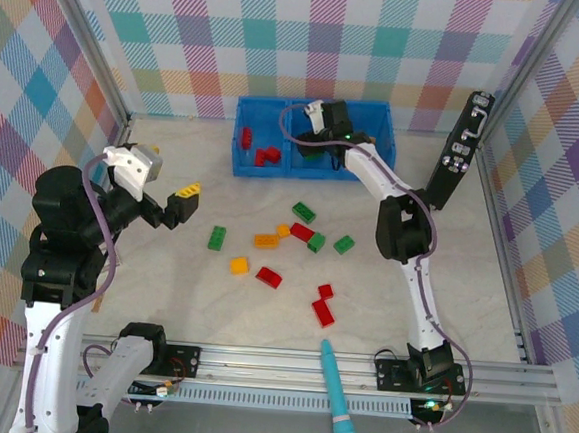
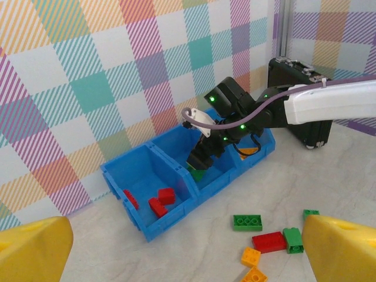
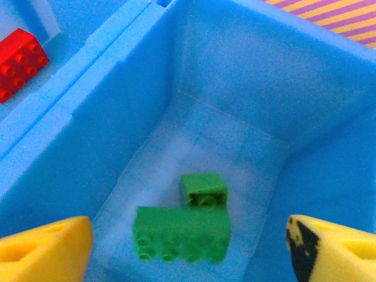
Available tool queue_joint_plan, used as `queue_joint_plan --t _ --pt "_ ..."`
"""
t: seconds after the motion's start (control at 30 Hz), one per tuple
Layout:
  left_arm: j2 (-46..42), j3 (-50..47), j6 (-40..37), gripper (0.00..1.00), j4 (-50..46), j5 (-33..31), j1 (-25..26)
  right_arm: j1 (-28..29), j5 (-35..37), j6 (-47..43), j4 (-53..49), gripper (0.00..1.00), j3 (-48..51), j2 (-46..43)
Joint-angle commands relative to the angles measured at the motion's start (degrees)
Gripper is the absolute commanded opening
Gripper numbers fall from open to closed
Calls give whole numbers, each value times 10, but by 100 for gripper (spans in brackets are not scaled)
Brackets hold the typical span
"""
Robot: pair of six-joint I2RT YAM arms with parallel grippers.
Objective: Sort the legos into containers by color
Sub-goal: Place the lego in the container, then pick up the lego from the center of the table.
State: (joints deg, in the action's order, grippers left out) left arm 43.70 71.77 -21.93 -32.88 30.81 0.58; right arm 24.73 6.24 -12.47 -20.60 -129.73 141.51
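Spread and empty, the right end effector (image 3: 188,251) hangs directly above two green legos (image 3: 181,234) in the middle compartment of the blue bin (image 3: 235,64); the left end effector (image 1: 181,206) gapes too.

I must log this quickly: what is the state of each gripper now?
Left gripper: open, empty.
Right gripper: open, empty, above green bricks in the bin.
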Motion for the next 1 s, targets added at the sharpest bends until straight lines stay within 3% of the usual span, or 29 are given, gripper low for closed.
queue_joint_plan --t 0.0,0.13,0.33,0.5,0.77,0.97 --pt "-6 8 -3 100 1 9 -9 1 -11 -22 8 92 21 -73" --pt "-16 7 -1 100 4 11 -9 9 -34 -20 -19 91 56 -125" --pt "-29 5 1 100 8 18 -9 38 -50 -1 -29 80 189 -225" --pt "-34 3 3 100 11 23 -10 55 -64 1 -42 79 288 -274" --pt "-31 3 5 100 13 28 -9 65 -89 7 -66 78 354 -279" --pt "-30 2 5 100 12 26 -9 75 -101 14 -114 77 332 -231"
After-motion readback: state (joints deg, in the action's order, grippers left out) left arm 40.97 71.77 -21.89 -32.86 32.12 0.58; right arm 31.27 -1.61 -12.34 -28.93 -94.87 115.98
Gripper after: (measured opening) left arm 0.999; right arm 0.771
